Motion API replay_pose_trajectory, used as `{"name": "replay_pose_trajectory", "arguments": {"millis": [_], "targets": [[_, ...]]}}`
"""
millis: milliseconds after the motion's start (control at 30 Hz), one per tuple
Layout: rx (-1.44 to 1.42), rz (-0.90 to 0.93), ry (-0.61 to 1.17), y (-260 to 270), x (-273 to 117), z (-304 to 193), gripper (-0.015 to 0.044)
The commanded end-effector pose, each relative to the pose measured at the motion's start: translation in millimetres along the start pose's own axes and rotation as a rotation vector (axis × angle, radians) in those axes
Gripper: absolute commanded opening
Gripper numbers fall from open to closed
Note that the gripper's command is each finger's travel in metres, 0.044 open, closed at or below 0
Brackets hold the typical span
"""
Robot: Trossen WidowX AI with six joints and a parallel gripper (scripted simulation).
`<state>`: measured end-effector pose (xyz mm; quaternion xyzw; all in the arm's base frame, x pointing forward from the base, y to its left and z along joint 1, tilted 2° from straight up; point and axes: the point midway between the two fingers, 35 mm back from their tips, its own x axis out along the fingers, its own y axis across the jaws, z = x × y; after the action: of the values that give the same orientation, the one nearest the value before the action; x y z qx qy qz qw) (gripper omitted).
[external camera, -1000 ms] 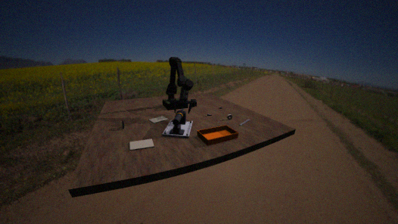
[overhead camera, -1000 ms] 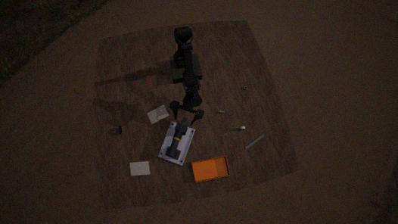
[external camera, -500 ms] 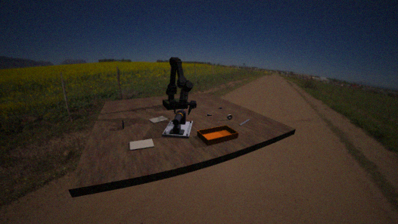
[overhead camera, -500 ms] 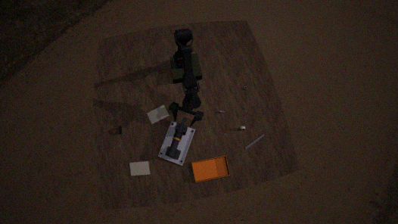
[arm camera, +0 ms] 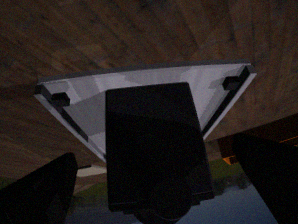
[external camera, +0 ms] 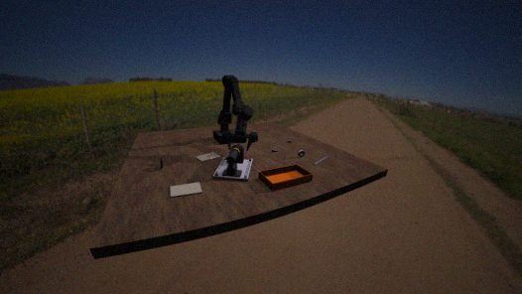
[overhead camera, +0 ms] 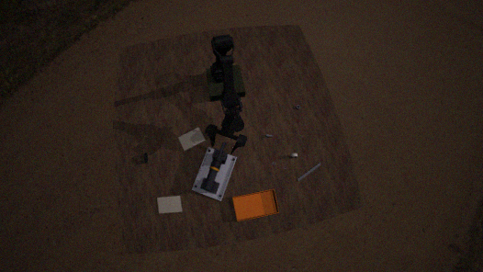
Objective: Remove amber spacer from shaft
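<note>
The dark housing block [overhead camera: 210,184] [external camera: 231,168] stands on a pale base plate [overhead camera: 230,166] [external camera: 246,171] [arm camera: 90,112]. The amber spacer [overhead camera: 215,168] shows as a thin band on the dark assembly, between the housing end and the end nearest the arm. Other spacers cannot be told apart in the dim light. My gripper [overhead camera: 224,147] [external camera: 239,147] [arm camera: 156,152] is open, its fingers on either side of the shaft's near end, with gaps on both sides. In the wrist view a large dark block fills the middle and hides the spacer and most of the shaft.
An orange tray [overhead camera: 248,208] [external camera: 285,175] lies beside the base plate. Two pale flat plates [overhead camera: 170,205] [overhead camera: 192,139] lie on the other side. A grey bar [overhead camera: 309,172] [external camera: 321,160], a small pale part [overhead camera: 294,155] and a small dark part [overhead camera: 145,158] lie farther out.
</note>
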<state>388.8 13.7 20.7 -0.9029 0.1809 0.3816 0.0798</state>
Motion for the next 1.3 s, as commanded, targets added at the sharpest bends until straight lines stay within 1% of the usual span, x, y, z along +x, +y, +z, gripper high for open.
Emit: {"name": "replay_pose_trajectory", "arguments": {"millis": [0, 467, 567, 1267], "targets": [[0.000, 0.000, 0.000, 0.2, 0.0, -0.1, 0.0387], [0.000, 0.000, 0.000, 0.2, 0.0, -0.1, 0.0020], [0.000, 0.000, 0.000, 0.2, 0.0, -0.1, 0.0000], [-0.001, -0.003, -0.001, 0.2, -8.0, 8.2, 0.0000]]}}
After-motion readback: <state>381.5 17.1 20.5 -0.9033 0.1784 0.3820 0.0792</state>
